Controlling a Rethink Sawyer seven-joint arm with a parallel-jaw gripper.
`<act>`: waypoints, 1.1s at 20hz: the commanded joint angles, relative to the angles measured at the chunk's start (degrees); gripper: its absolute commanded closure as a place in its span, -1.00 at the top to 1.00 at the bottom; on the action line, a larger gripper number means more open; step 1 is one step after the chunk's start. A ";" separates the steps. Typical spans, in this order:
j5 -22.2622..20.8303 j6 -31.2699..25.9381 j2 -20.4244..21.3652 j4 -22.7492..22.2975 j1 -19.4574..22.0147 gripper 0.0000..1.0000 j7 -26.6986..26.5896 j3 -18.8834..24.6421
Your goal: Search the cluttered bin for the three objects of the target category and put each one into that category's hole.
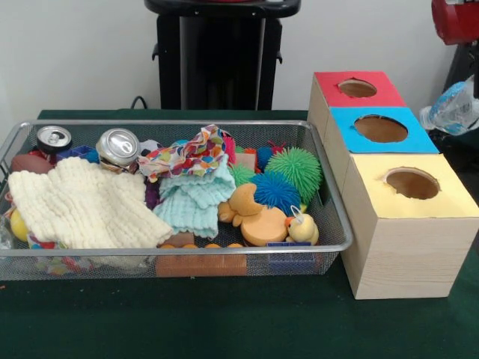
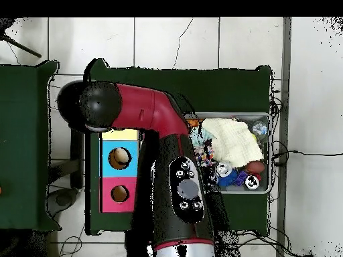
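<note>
A wire mesh bin (image 1: 329,247) holds a heap of mixed things. A cream knitted cloth (image 1: 82,206) lies at its left, beside a teal cloth (image 1: 191,202) and a multicoloured cloth (image 1: 187,155). Two drink cans (image 1: 117,146) (image 1: 54,137) stand at the back. A green spiky ball (image 1: 298,168), a blue spiky ball (image 1: 275,191), an orange duck (image 1: 254,217) and a small yellow duck (image 1: 302,226) fill the right part. Beside the bin stand three boxes with round holes: red (image 1: 358,88), blue (image 1: 381,129), yellow (image 1: 412,183). Red and black arm links show; only part of the gripper appears.
In the overhead view the arm covers the bin's (image 2: 270,154) left part and passes next to the boxes (image 2: 119,158). A red arm part (image 1: 455,19) and a clear plastic bottle (image 1: 453,108) sit at the front view's right edge. Green cloth (image 1: 224,321) covers the table.
</note>
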State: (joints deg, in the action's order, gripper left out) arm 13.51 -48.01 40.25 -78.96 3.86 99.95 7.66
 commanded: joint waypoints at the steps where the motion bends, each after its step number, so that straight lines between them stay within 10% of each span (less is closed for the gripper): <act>1: 3.38 6.44 -1.04 -13.92 6.38 -1.00 -4.26 11.09; 22: -1.72 5.59 4.72 -25.77 15.10 -1.00 -4.83 17.30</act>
State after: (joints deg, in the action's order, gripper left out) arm 14.21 -42.24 44.16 -95.89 16.59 99.95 19.26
